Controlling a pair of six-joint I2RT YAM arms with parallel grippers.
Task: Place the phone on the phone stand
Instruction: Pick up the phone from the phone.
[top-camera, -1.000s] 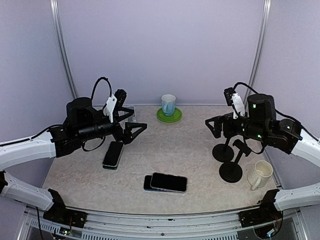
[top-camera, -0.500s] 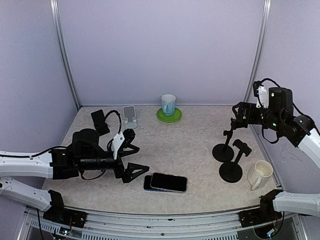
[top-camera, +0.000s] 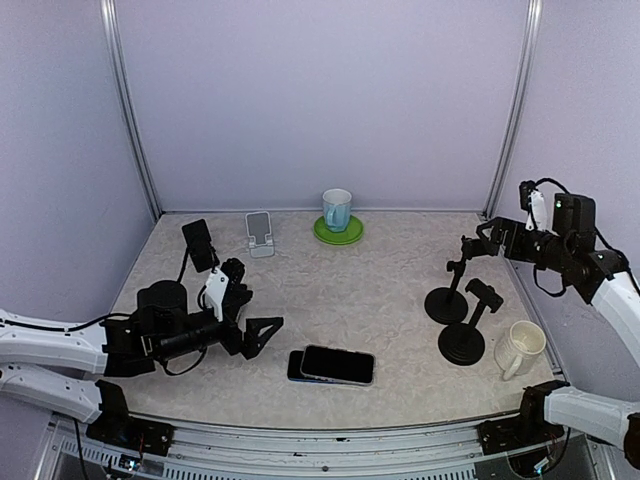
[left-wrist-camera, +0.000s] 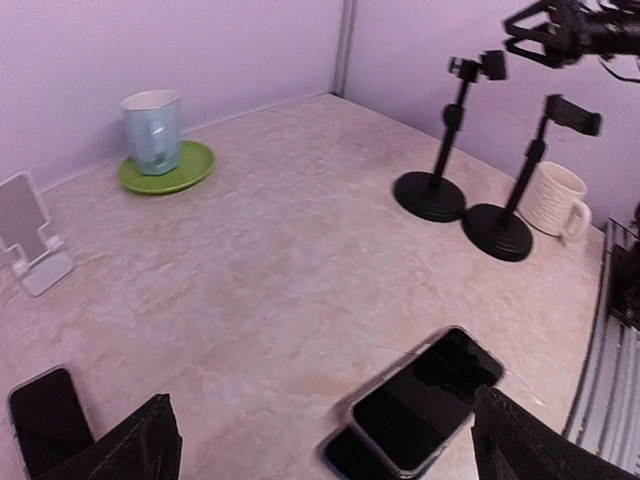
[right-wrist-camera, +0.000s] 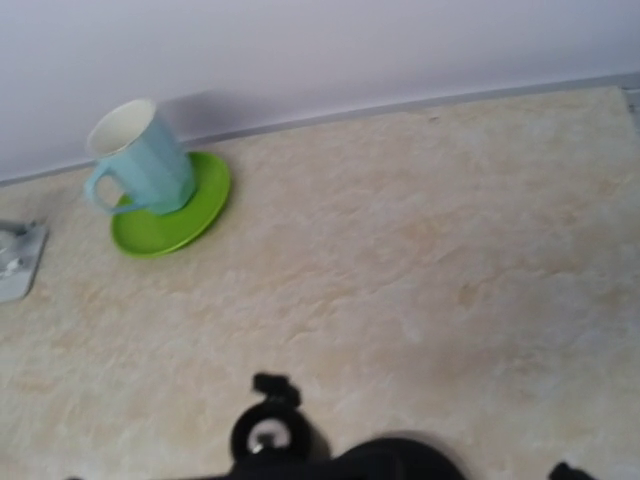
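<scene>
Two dark phones (top-camera: 331, 365) lie stacked at the table's near middle; they also show in the left wrist view (left-wrist-camera: 423, 398). A black phone (top-camera: 199, 244) stand sits at the back left. A black phone (left-wrist-camera: 44, 420) shows at the left wrist view's bottom left. A white phone stand (top-camera: 260, 233) sits at the back. Two black pole stands (top-camera: 446, 300) (top-camera: 465, 338) stand on the right. My left gripper (top-camera: 257, 311) is open and empty, well above the table, left of the stacked phones. My right gripper (top-camera: 474, 243) is open and empty, raised above the farther black stand (right-wrist-camera: 268, 428).
A blue mug on a green saucer (top-camera: 338, 232) sits at the back middle and shows in the right wrist view (right-wrist-camera: 170, 210). A white mug (top-camera: 520, 346) stands right of the black stands. Purple walls close in the back and sides.
My left gripper swung from the back left down toward the near side, then drew back a little to the left. My right gripper pulled right, away from the stands.
</scene>
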